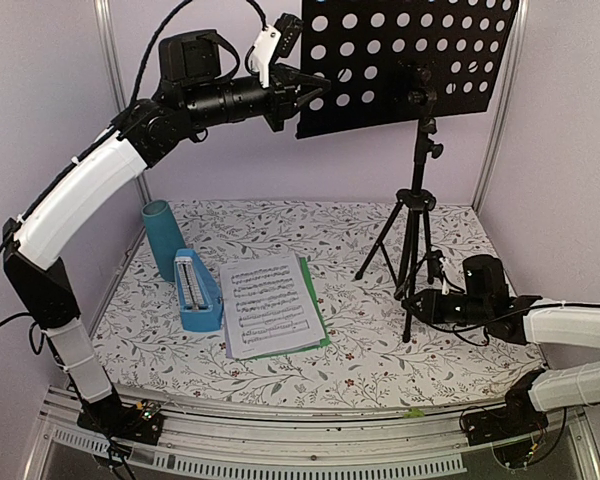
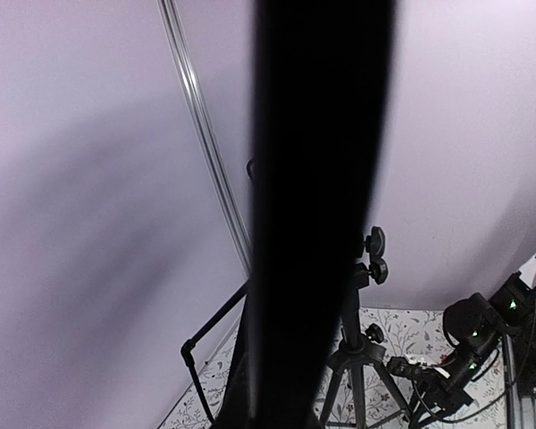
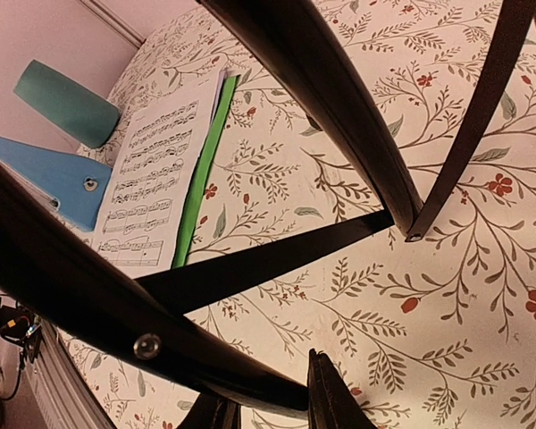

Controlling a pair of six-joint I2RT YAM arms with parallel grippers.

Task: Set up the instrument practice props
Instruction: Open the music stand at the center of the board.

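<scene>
The black music stand (image 1: 417, 215) stands on its tripod at the back right, its perforated desk (image 1: 410, 60) up high. My left gripper (image 1: 315, 85) is raised and shut on the desk's left edge, which fills the left wrist view as a dark band (image 2: 322, 214). My right gripper (image 1: 415, 298) is low, shut on a tripod leg (image 3: 250, 384) that passes between its fingers. The white and green sheet-music pages (image 1: 270, 305) lie flat at centre-left, also in the right wrist view (image 3: 152, 179). The blue metronome (image 1: 195, 290) stands beside them on the left.
A teal cylinder cup (image 1: 163, 238) stands behind the metronome, near the left wall. The tripod's other legs and brace (image 3: 339, 89) spread over the floral tablecloth (image 1: 360, 360). Metal frame posts (image 1: 105, 60) rise at the back corners.
</scene>
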